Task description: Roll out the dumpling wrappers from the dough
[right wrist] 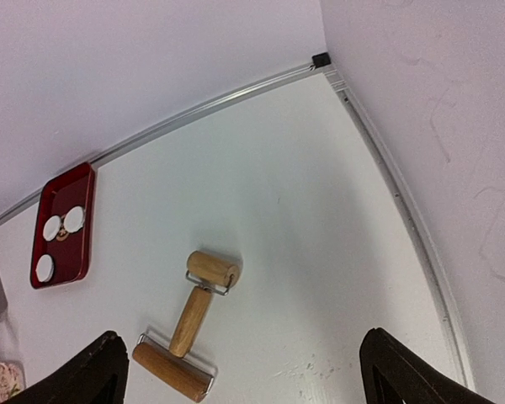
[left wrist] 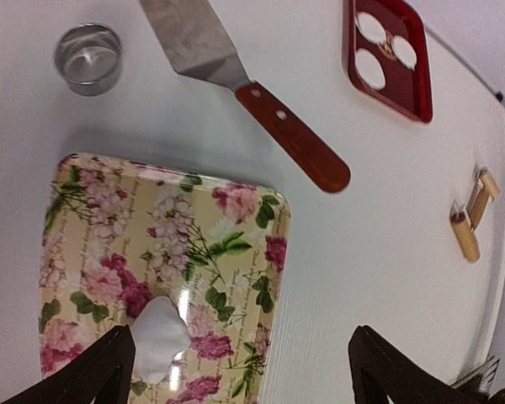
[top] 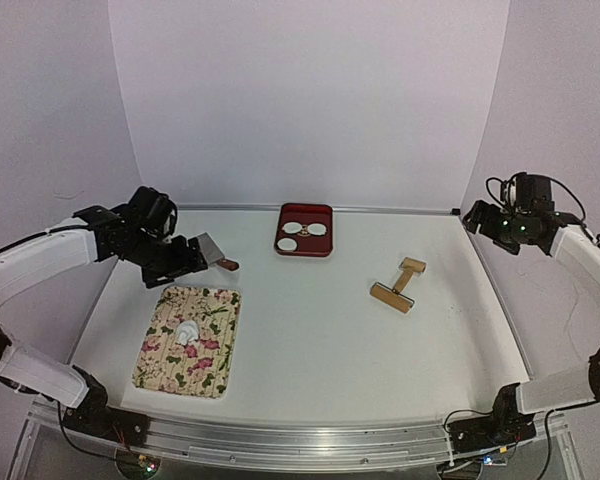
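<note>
Presently on the table, largest item first:

1. Table (top: 320, 330) – white top with a metal rail along its edges, and pale walls behind and to both sides.
2. Left gripper (left wrist: 236, 370) – raised over the left part of the table near the far end of the mat. Its fingers are spread wide with nothing between them.
3. Right gripper (right wrist: 248, 370) – held high at the far right, well apart from every item. Its fingers are likewise spread wide and grip nothing.
4. Floral mat (top: 208, 352) – cream with pink flowers and green leaves, lying flat at the near left.
5. Red tray (top: 304, 251) – square, at the far centre near the back wall.
6. Rolling pin (top: 398, 285) – wooden, with a roller at each end of its handle, one longer than the other. It lies right of centre, well apart from the tray.
7. Spatula (left wrist: 244, 88) – metal blade and reddish-brown handle, on the bare table just beyond the mat's far edge.
8. Metal ring (left wrist: 87, 57) – small and round, standing on the table beside the spatula blade. It shows only in the left wrist view.
9. Dough (top: 187, 332) – a small irregular white lump resting on the mat, roughly at its middle.
10. Dumpling wrappers (top: 298, 229) – three thin white discs lying flat inside the red tray, two toward its far side and one nearer.
</note>
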Available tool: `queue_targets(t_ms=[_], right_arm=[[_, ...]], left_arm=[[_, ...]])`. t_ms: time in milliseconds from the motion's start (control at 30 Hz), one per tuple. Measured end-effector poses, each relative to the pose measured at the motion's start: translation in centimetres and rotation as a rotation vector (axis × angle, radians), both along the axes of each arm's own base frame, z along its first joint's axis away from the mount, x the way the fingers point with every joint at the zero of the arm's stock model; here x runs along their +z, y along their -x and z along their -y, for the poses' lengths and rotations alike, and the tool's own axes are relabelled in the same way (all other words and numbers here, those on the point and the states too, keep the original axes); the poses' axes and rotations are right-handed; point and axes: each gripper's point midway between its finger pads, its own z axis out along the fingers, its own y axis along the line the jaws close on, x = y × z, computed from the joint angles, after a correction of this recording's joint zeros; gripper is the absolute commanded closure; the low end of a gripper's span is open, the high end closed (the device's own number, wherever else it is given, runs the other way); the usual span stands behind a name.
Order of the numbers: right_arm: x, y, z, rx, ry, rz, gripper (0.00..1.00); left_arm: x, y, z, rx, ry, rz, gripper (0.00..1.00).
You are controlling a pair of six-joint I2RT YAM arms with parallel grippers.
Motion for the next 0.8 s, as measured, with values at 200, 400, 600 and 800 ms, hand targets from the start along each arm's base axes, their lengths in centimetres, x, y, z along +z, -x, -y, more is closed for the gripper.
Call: queue_targets(t_ms=[200, 400, 600, 800], right_arm=[[-2.6, -0.1, -2.1, 0.078, -0.092, -0.078, 0.05], [-4.7, -0.2, -4.3, 0.146, -0.124, -0.142, 0.05], [-6.4, -0.3, -6.1, 0.202, -0.150, -0.196, 0.05], [-8.2, -0.2, -7.4, 0.237, -0.162, -0.248, 0.05]], left_arm=[[-4.9, 1.9, 4.7, -0.060, 0.019, -0.125, 0.30], [-9.4, 4.0, 7.1, -0.101, 0.031, -0.245, 0.43], [-13.5, 5.3, 9.2, -0.159, -0.036, -0.341, 0.50], [-15.0, 6.3, 10.2, -0.190, -0.088, -0.376, 0.66]])
